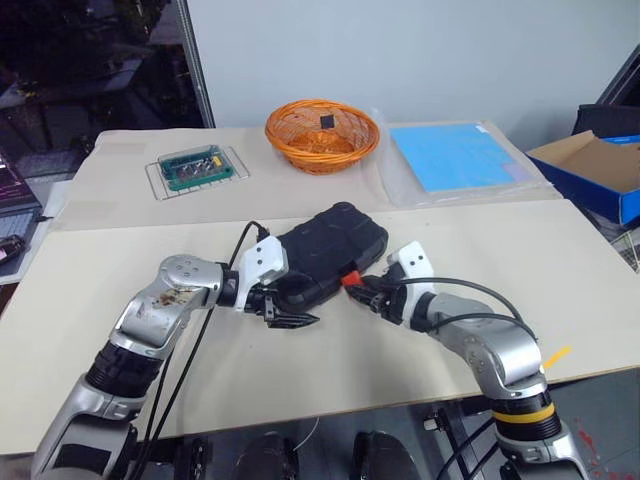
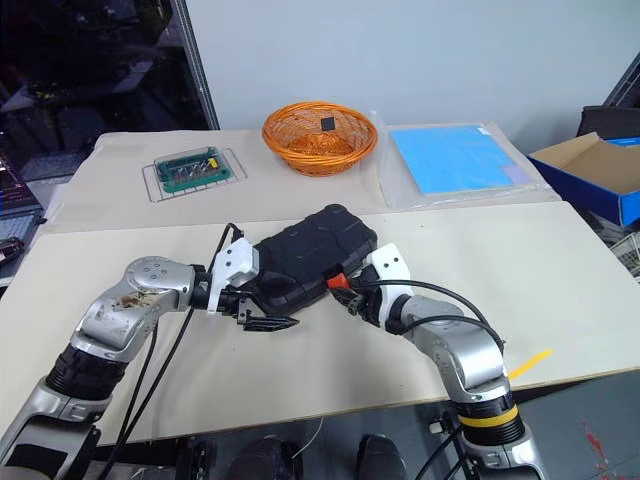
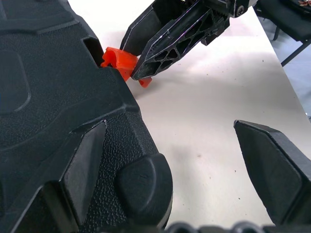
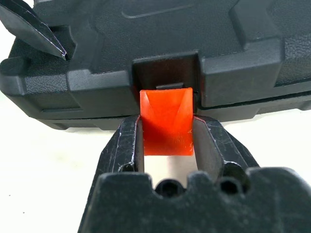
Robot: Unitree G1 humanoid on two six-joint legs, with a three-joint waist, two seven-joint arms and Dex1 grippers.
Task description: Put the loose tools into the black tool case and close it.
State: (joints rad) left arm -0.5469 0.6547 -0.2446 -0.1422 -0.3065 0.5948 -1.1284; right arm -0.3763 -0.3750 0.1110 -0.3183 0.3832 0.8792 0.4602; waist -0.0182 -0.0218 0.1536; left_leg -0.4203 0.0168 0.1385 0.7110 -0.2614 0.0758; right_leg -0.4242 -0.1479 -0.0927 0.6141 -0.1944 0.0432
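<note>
Closed case, latch gripped

Left tool spread wide at the near-left corner of the shut ribbed black plastic tool case lying mid-desk; right tool clenched on the case's small orange latch.

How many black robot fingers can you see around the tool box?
4. Two right gripper fingers pinch the orange latch on the black tool case. Two left gripper fingers stand open at its corner.
</note>
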